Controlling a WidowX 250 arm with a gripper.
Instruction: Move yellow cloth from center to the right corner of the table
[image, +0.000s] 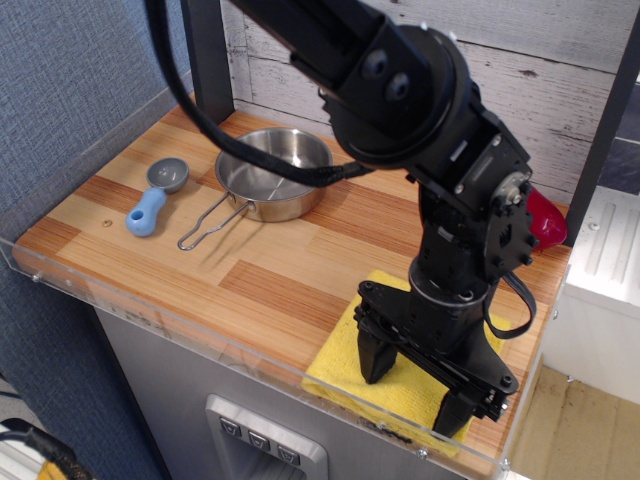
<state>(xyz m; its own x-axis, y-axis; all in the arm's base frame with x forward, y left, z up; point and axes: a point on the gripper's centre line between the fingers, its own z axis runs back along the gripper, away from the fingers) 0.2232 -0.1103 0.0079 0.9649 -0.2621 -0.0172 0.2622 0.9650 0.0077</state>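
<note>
Nearest you, the gripper (414, 388) stands jaws spread over the yellow cloth (340, 362), which lies flat at the table's (260, 285) front right corner beneath its fingertips. Farther back sits the steel pan (273, 173).

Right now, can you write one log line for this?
gripper: open, on cloth | yellow cloth: front right corner of table | pan: back

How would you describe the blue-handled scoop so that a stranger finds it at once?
Look at the left end of the wooden table, left of the steel pan. The scoop lies there: a small grey bowl on a stubby light-blue handle, the only blue thing on the table.
</note>
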